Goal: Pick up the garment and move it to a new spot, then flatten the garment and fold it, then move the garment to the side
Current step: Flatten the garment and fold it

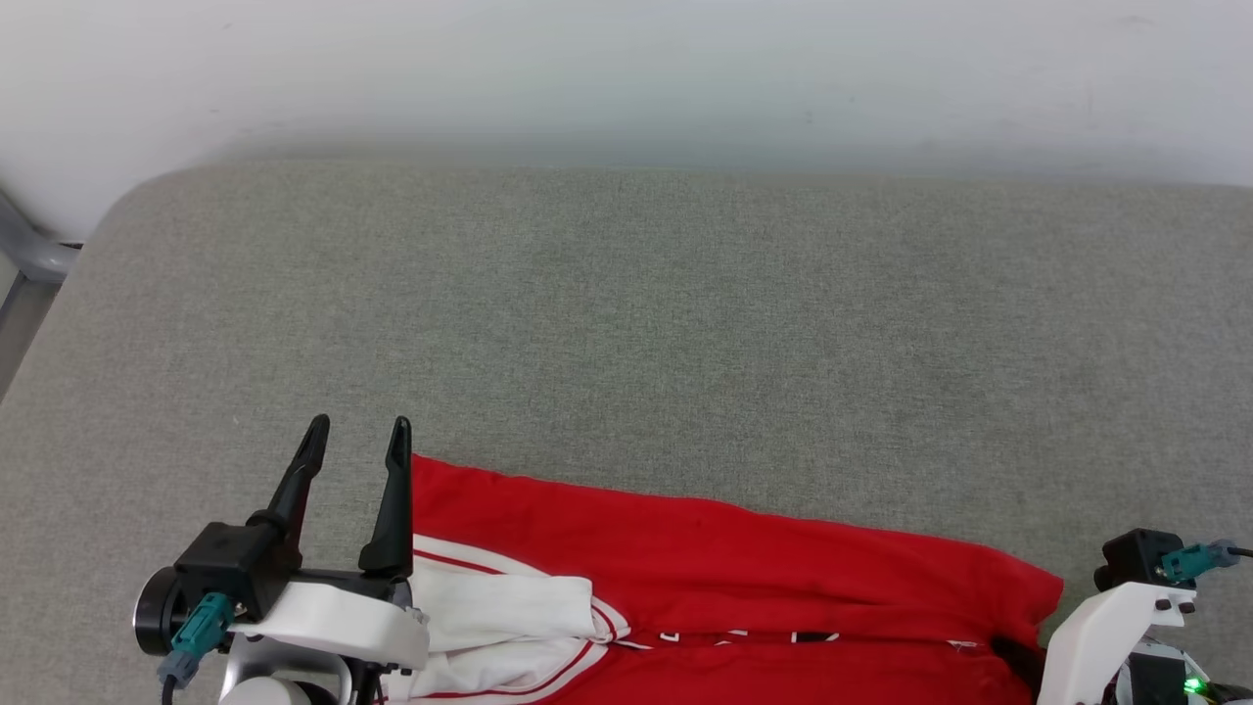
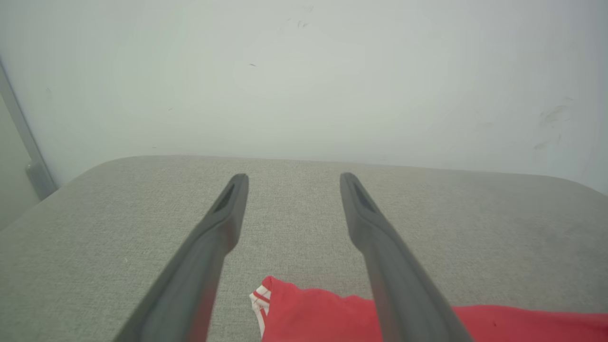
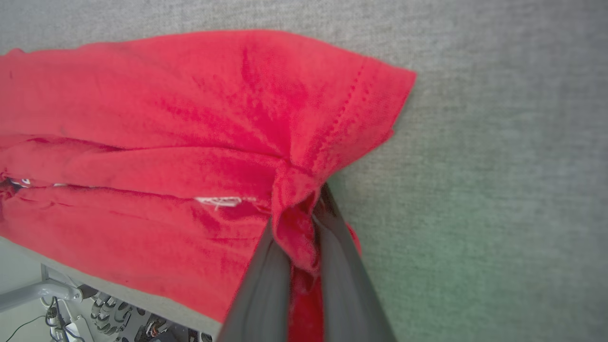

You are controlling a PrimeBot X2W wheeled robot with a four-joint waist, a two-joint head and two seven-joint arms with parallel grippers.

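In the head view the garment [image 1: 705,558] lies along the bottom edge of the frame on the grey padded surface [image 1: 626,323], with a white sleeve at lower left. The left gripper [image 1: 357,441] stands at lower left, just beside the garment's upper left corner, fingers spread and empty.

In the left wrist view those fingers are parted above the grey surface, with a red corner of the garment at bottom centre.

In the right wrist view the right gripper [image 3: 304,213] rises from bottom centre, clamped on a bunched fold of red fabric by the hem; the rest spreads toward the left.
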